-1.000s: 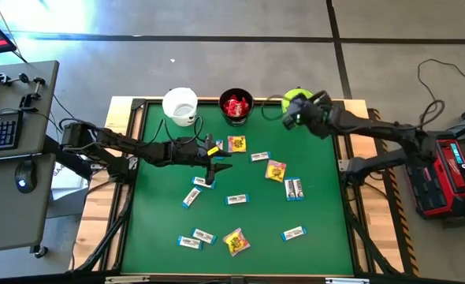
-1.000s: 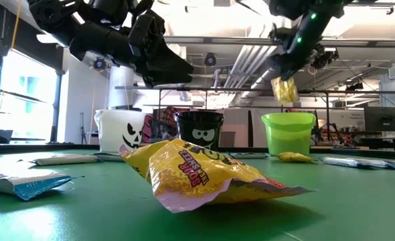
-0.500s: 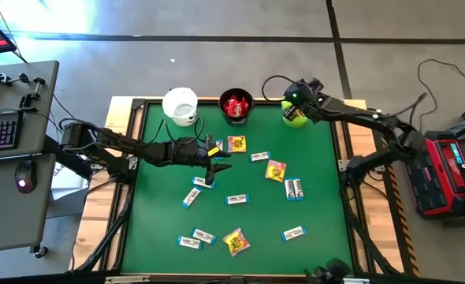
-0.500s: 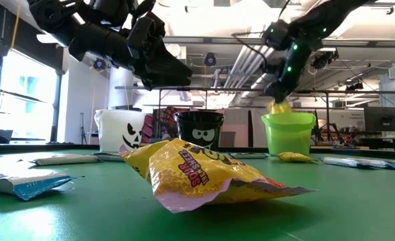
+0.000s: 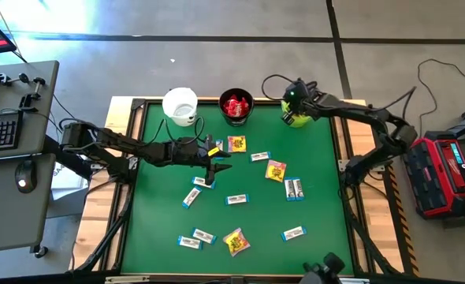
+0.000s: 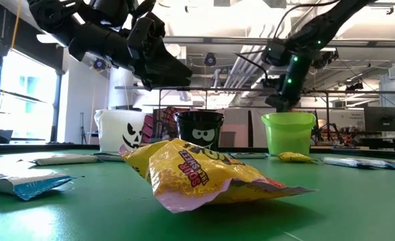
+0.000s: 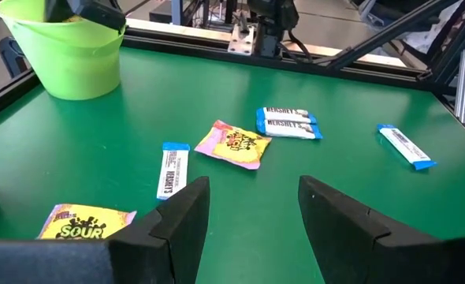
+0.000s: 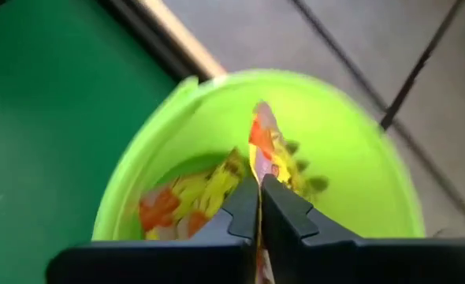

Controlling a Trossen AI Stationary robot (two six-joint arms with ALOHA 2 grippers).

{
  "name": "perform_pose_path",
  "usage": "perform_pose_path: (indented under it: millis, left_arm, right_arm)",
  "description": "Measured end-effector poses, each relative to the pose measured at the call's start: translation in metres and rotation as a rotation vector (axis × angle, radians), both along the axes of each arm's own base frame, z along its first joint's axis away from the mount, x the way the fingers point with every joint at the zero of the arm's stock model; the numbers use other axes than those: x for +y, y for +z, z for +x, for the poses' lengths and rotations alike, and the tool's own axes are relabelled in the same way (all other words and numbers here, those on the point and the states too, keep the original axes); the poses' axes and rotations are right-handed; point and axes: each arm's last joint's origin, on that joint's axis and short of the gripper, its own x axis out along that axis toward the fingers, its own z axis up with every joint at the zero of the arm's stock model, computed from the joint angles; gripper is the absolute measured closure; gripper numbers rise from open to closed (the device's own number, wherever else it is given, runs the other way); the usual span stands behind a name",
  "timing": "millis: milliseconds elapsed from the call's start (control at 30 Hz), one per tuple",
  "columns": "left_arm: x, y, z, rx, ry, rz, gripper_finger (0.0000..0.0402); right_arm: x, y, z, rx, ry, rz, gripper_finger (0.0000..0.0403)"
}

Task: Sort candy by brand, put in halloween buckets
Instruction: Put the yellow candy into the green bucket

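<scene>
You can read "HERSHEY'S" on the narrow white-and-blue bar point(image 7: 170, 172) lying on the bench, and again on the pair of bars point(image 7: 288, 124) farther off. "SOUR" shows on the yellow packet point(image 7: 87, 223), and "SOUR" with smaller unreadable letters on the big yellow packet point(image 6: 204, 173).

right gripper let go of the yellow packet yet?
No, the right gripper is pinched on the yellow-and-pink packet over the lime green bucket.

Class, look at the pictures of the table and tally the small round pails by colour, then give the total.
white round plastic pail: 1
black round plastic pail: 1
lime green round plastic pail: 1
Total: 3
</scene>
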Motion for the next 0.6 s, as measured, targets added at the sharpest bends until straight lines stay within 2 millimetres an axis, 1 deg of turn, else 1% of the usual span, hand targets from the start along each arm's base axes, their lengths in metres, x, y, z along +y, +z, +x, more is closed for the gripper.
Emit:
perform_pose_path:
  millis: [100, 233, 300, 367, 433, 500, 600]
  left_arm:
    - [0.0, 0.0, 0.0, 0.0, 0.001, -0.002, 0.0216]
    - [0.0, 0.0, 0.0, -0.001, 0.001, -0.003, 0.0216]
    - [0.0, 0.0, 0.0, -0.001, 0.004, -0.011, 0.0216]
    - [0.0, 0.0, 0.0, -0.002, 0.007, -0.019, 0.0216]
    - [0.0, 0.0, 0.0, -0.001, 0.007, -0.019, 0.0216]
    - [0.0, 0.0, 0.0, -0.002, 0.007, -0.019, 0.0216]
    - [0.0, 0.0, 0.0, -0.002, 0.008, -0.021, 0.0216]
  right_arm:
    - [-0.001, -0.002, -0.005, -0.012, -0.022, 0.049, 0.0351]
    - [-0.001, -0.003, -0.008, -0.012, -0.045, 0.078, 0.0286]
    - [0.0, 0.001, -0.008, -0.006, -0.053, 0.091, 0.0257]
    - [-0.002, 0.01, -0.006, -0.022, -0.063, 0.101, 0.0234]
    - [-0.002, 0.02, -0.005, -0.035, -0.06, 0.115, 0.0216]
    - [-0.003, 0.029, -0.004, -0.046, -0.062, 0.125, 0.0207]
    - [-0.007, 0.036, -0.005, -0.064, -0.078, 0.121, 0.0215]
